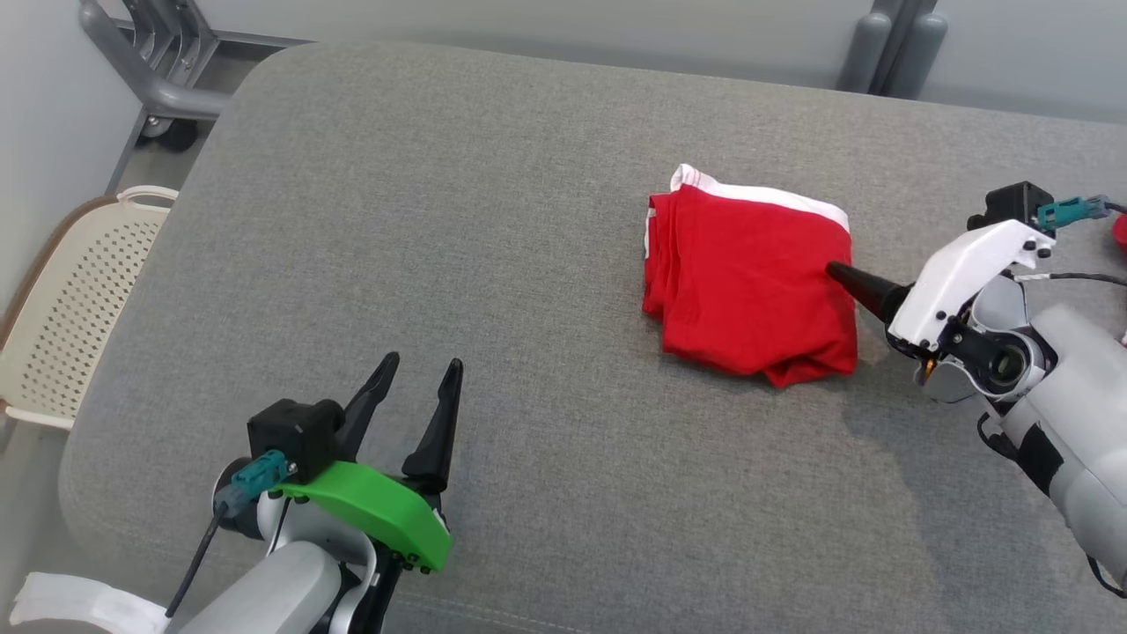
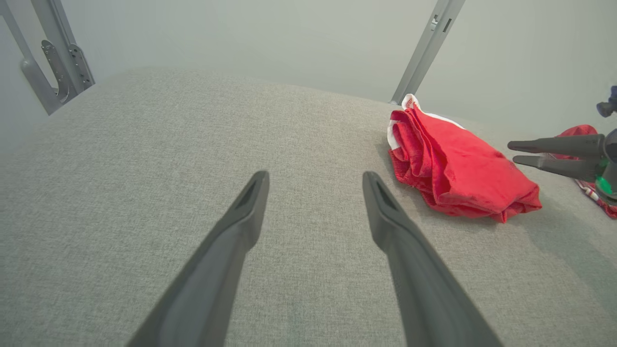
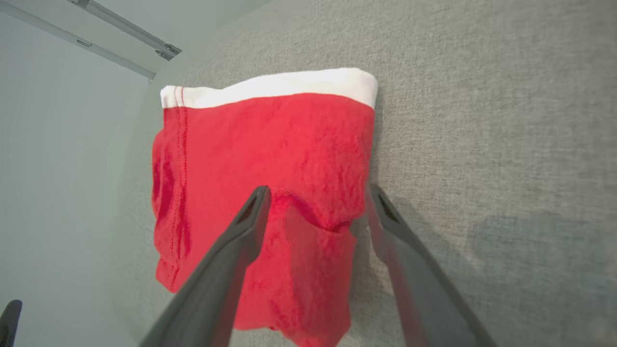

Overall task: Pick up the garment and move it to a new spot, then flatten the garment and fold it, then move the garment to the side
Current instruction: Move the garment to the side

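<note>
Here, the folded red garment point(image 1: 748, 282) lies right of centre on the grey cushion point(image 1: 440, 220), the right gripper point(image 3: 316, 190) spread (grasping nothing) over its edge, the left gripper point(image 1: 423, 359) likewise released, well apart.

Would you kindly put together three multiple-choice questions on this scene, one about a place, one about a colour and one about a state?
1. Where does the red garment lie?
A. in the cream basket
B. on the grey cushion
C. hanging off the edge

2. What colour is its waistband?
A. white
B. black
C. blue

3. How is the right claw?
A. shut on the garment
B. shut, clear of it
C. open at its edge

Answers: 1 B, it rests flat on the cushion; 2 A, a white band borders the red cloth; 3 C, its fingers stand apart at the garment's near edge.
</note>
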Controlling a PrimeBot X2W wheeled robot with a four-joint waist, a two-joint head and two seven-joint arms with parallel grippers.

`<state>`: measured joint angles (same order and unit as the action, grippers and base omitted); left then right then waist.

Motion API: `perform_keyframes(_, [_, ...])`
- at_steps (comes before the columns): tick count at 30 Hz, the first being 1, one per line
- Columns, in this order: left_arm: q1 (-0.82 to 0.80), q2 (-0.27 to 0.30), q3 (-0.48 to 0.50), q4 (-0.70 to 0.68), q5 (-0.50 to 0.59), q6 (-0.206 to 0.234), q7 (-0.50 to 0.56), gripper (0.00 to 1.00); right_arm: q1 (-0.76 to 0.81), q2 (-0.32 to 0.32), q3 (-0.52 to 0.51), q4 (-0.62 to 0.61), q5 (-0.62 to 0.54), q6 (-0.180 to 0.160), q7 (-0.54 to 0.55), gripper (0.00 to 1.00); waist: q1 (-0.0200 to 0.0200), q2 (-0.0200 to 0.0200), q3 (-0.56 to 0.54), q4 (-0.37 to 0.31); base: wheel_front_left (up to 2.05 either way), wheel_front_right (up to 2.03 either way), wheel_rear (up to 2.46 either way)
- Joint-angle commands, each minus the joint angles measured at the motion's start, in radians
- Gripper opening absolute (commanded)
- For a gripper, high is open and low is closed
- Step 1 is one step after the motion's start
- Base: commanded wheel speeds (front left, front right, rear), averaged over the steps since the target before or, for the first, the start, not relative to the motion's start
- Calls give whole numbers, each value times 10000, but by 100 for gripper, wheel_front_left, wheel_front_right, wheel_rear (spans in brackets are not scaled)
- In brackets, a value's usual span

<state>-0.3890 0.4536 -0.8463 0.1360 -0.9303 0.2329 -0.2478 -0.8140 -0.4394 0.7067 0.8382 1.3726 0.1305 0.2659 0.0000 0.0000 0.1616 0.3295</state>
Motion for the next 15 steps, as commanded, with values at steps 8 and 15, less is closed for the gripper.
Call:
perform_keyframes(8, [38,-46,9,81,54,-32,-21,100,-957,401,38,1742,304,4,1682,100,0,0,164,398,0,0,0])
perform_keyframes(15, [13,-97,-5,135,27,-63,-35,100,-1329,595,66,2379,323,4,2159,100,0,0,251,516,0,0,0])
